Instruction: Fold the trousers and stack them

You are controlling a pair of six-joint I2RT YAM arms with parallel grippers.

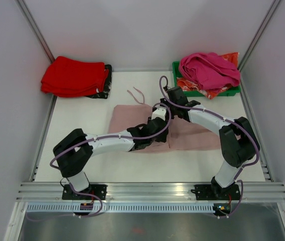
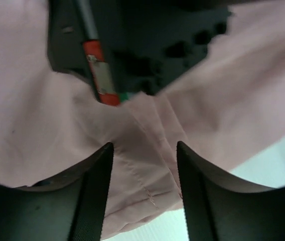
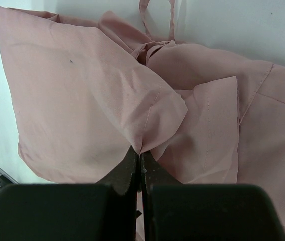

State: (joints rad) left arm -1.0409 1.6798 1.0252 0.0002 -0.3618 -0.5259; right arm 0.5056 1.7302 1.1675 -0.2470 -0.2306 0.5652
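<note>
The pale pink trousers (image 1: 127, 118) lie spread across the middle of the table, with their drawstring (image 1: 137, 95) trailing toward the back. My right gripper (image 3: 141, 153) is shut on a pinched fold of the trousers (image 3: 72, 100); in the top view it (image 1: 165, 106) sits over the garment's middle. My left gripper (image 2: 143, 145) is open just above the trousers (image 2: 32, 100), a stitched seam lying between its fingers and nothing gripped. The right gripper's black body (image 2: 147, 45) sits directly beyond it. In the top view the left gripper (image 1: 157, 125) is close beside the right one.
A stack of folded red garments (image 1: 75, 76) lies at the back left. A green bin (image 1: 182, 86) at the back right holds a bright magenta garment (image 1: 210, 68). Grey walls close in both sides, and a metal rail (image 1: 152, 188) runs along the near edge.
</note>
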